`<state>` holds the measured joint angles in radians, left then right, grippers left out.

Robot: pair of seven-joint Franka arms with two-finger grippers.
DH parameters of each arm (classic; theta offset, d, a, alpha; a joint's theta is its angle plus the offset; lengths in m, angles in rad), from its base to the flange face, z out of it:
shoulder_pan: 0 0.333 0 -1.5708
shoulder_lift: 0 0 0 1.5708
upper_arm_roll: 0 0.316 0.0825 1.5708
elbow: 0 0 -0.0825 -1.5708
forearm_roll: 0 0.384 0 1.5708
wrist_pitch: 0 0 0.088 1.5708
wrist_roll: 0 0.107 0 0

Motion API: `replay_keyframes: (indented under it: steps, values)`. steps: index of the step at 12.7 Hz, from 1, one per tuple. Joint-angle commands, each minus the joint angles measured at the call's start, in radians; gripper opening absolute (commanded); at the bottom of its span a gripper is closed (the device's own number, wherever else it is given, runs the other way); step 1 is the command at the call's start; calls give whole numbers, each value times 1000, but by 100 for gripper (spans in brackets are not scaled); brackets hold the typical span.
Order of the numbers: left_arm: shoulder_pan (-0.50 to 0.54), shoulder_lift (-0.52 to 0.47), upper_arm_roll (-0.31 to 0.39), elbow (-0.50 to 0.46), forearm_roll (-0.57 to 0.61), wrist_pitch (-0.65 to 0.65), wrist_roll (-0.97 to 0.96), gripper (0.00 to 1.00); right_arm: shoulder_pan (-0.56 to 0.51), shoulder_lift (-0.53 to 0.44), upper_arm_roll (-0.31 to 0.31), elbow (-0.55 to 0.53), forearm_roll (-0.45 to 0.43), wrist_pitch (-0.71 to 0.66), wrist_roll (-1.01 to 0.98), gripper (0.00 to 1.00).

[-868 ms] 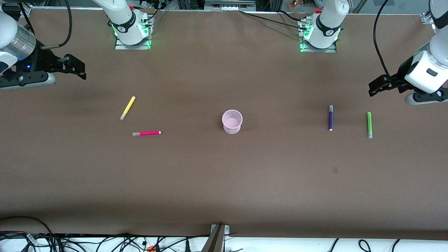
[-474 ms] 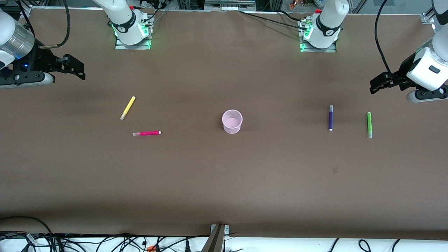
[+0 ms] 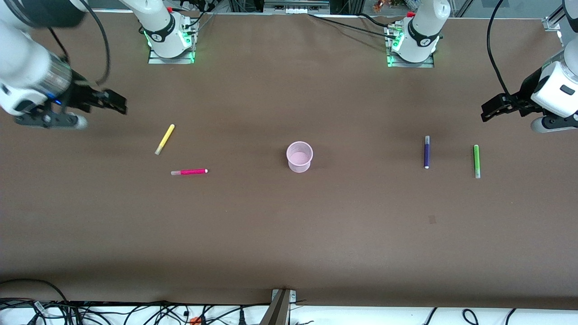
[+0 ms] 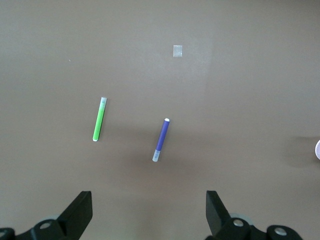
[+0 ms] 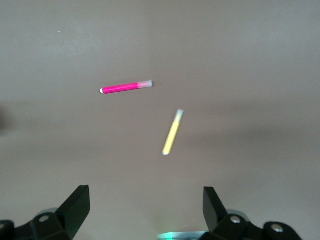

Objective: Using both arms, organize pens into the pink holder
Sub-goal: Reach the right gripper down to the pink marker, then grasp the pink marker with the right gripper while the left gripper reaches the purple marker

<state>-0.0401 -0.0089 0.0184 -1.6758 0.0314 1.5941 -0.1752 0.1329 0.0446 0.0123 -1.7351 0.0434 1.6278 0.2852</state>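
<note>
Over the worktop point(image 3: 289, 234) ends, our right gripper point(image 5: 145, 207) and left gripper point(image 4: 149, 210) hover fingers spread, each framing two pens for the pink holder point(image 3: 299, 156).

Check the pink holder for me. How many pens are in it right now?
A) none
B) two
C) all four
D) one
A: the pink holder stands empty, while the yellow pen, magenta pen, purple pen and green pen all lie on the table.
</note>
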Motion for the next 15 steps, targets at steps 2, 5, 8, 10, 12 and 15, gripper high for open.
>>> replay_keyframes:
  steps: [2,5,8,10,12,15]
  values:
    - [17,-3,-18,13,-19,-11,-7,100,88,164,-2,-30,55,151,386,100]
    - [16,-2,-20,8,-19,-13,-7,100,172,326,-2,-46,55,344,725,100]
    - [17,20,-20,2,-19,-19,-6,100,185,467,-2,-32,56,515,879,100]
    - [20,29,-18,-4,-14,-22,6,100,172,540,-8,-11,101,557,891,100]
    - [22,52,-14,-2,-5,-39,8,100,172,575,-12,-14,144,567,893,100]
    - [65,136,-9,-1,18,-26,10,100,174,586,-12,-40,145,564,891,100]
